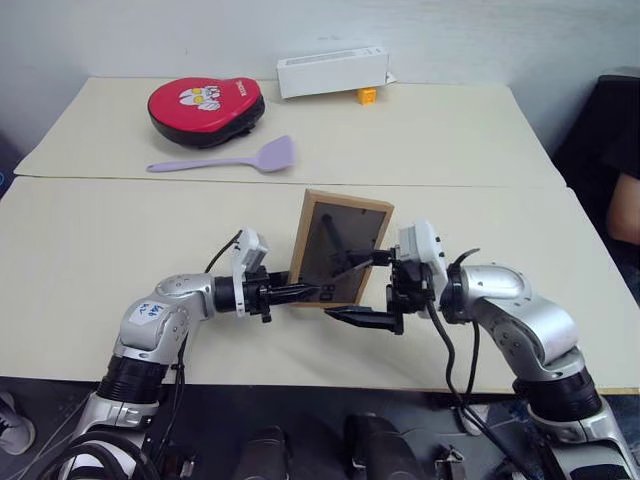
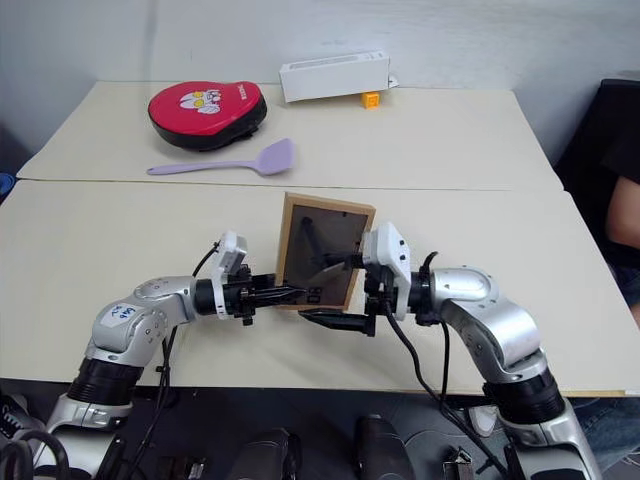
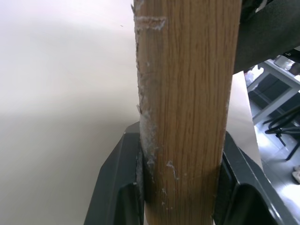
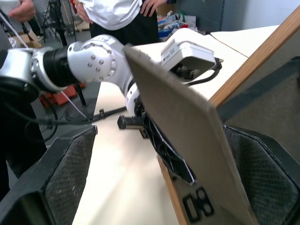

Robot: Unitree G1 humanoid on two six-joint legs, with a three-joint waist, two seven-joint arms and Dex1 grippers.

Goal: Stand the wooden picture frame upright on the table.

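The wooden picture frame (image 1: 345, 225) is upright over the near part of the table (image 1: 90, 260), with its dark back board facing me. I cannot tell whether its lower edge touches the table. My left gripper (image 1: 305, 293) is shut on the frame's lower left edge; the left wrist view has the light-wood edge (image 3: 187, 93) pinched between both fingers. My right gripper (image 1: 362, 290) is open, reaching in from the right in front of the frame. Its two fingers straddle the fold-out stand (image 4: 178, 126) without closing on it.
On the far table lie a red padded mitt (image 1: 205, 108), a purple spatula (image 1: 225, 160), a long white box (image 1: 333, 72) and a small orange block (image 1: 367, 95). A seated person's arm (image 1: 625, 205) is at the right edge. Another person (image 4: 117, 14) stands past the table.
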